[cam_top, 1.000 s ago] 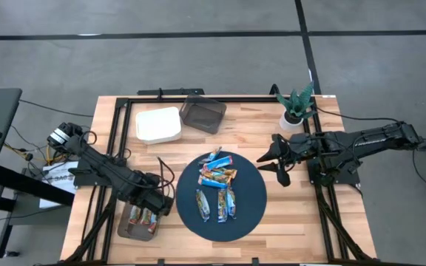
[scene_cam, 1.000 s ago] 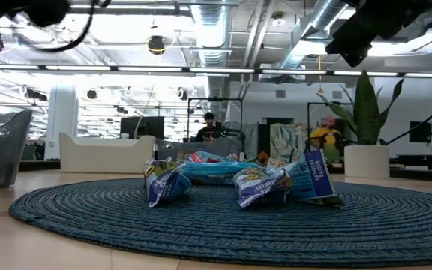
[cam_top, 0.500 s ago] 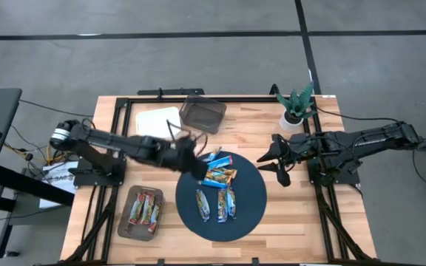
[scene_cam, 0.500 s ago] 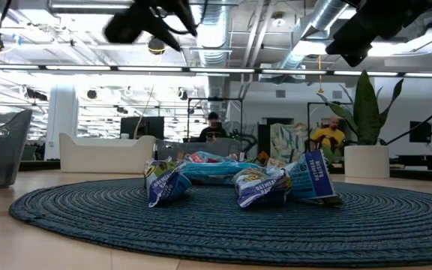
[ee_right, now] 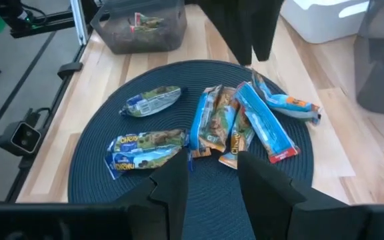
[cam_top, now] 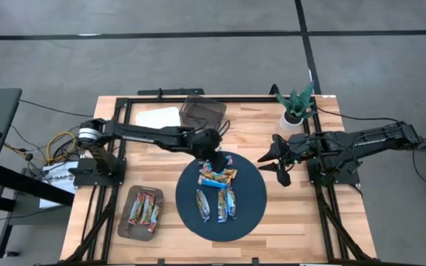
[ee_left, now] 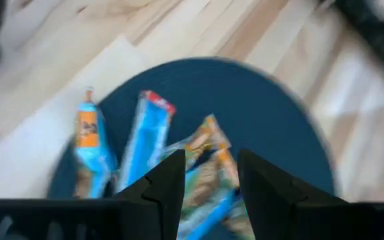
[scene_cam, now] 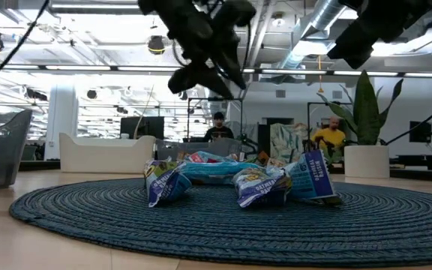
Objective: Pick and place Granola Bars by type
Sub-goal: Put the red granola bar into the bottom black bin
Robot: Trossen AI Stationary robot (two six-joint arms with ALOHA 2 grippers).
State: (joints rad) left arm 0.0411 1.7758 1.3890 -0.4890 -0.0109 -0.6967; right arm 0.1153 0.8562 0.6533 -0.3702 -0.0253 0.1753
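Several Granola Bars [cam_top: 217, 185] lie heaped on the round blue mat [cam_top: 251, 209] at frame centre — directly beneath the left tool [cam_top: 211, 154], fingers parted and empty; the right tool [cam_top: 278, 164], open, waits farther right.

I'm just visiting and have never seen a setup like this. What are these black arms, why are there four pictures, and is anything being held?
These are two robot arms at a wooden table, each ending in a two-fingered end effector. One picture looks straight down, one looks level across the tabletop, and two come from cameras on the arms' wrists. On the round blue mat lies a pile of granola bars; a few more sit in a dark tray. A white bin, another dark bin and a potted plant stand at the far edge. The left end effector hovers open above the bars, holding nothing. The right end effector waits open beside the mat, also empty.
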